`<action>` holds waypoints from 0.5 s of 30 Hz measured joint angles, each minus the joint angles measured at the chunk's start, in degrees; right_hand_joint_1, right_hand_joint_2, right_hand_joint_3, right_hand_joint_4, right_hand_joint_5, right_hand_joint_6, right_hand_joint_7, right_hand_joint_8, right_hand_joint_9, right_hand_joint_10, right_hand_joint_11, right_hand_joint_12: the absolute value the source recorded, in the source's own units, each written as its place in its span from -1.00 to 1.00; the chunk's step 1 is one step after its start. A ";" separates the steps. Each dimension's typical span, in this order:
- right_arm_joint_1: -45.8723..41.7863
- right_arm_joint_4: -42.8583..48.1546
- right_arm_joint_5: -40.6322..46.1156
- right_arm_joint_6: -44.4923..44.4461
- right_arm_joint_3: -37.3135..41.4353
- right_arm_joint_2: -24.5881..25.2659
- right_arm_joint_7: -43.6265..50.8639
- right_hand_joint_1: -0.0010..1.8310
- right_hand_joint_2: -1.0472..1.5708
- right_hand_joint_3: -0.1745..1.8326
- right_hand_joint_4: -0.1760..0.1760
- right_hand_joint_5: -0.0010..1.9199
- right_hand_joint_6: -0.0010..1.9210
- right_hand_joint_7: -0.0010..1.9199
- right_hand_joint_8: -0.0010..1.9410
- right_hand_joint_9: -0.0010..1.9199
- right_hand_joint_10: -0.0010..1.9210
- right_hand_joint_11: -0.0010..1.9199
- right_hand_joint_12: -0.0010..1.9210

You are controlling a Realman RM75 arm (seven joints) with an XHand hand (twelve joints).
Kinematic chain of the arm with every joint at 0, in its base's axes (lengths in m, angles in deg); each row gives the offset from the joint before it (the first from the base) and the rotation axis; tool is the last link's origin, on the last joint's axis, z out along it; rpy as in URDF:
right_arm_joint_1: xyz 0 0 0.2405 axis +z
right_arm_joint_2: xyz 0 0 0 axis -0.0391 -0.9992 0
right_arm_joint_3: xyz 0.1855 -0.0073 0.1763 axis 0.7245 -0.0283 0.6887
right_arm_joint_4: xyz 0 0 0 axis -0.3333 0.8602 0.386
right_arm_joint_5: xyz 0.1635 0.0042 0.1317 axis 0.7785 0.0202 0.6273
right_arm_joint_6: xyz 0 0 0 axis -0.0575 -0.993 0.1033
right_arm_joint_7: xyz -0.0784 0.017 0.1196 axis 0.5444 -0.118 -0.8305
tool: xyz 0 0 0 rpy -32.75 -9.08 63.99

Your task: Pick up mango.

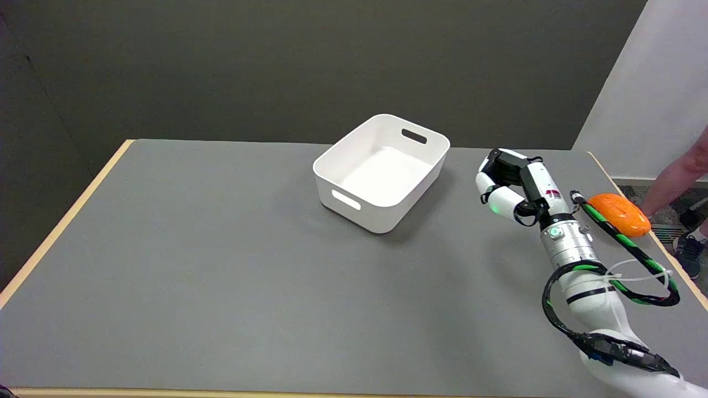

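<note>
An orange mango lies on the grey table near its right edge, partly crossed by the arm's green-and-black cable. My right hand hovers to the left of the mango, apart from it, with its fingers curled inward and nothing in them. The white arm reaches in from the lower right.
A white bin with handle slots stands at the table's back middle, left of the hand. A person's leg and shoe show beyond the right edge. A looped cable hangs off the wrist.
</note>
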 measured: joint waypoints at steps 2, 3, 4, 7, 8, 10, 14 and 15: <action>0.61 0.96 -0.18 -0.04 -0.51 -0.38 -0.72 -0.03 0.69 -0.48 0.28 -0.34 0.65 -0.12 0.15 -0.18 0.38 -0.74 1.00; 0.90 1.40 -0.27 -0.11 -0.75 -0.55 -1.05 -0.03 0.69 -0.48 0.28 -0.34 0.65 -0.12 0.15 -0.18 0.38 -0.74 1.00; 1.10 1.67 -0.32 -0.16 -0.88 -0.64 -1.25 -0.03 0.69 -0.48 0.28 -0.34 0.65 -0.12 0.15 -0.18 0.38 -0.74 1.00; 1.90 2.52 -0.46 -0.24 -1.19 -0.92 -1.99 -0.03 0.69 -0.48 0.27 -0.34 0.65 -0.12 0.15 -0.18 0.38 -0.74 1.00; 2.09 2.71 -0.47 -0.26 -1.26 -0.97 -2.14 -0.03 0.69 -0.48 0.27 -0.34 0.65 -0.12 0.15 -0.18 0.38 -0.74 1.00; 2.49 3.08 -0.43 -0.28 -1.40 -1.05 -2.43 -0.03 0.69 -0.48 0.28 -0.34 0.65 -0.12 0.15 -0.18 0.38 -0.75 1.00; 3.42 3.65 0.07 -0.30 -1.58 -0.95 -2.83 -0.03 0.69 -0.48 0.28 -0.35 0.65 -0.12 0.15 -0.19 0.39 -0.76 1.00; 3.72 3.80 0.19 -0.30 -1.62 -0.84 -2.90 -0.03 0.69 -0.48 0.28 -0.35 0.65 -0.12 0.15 -0.19 0.39 -0.77 1.00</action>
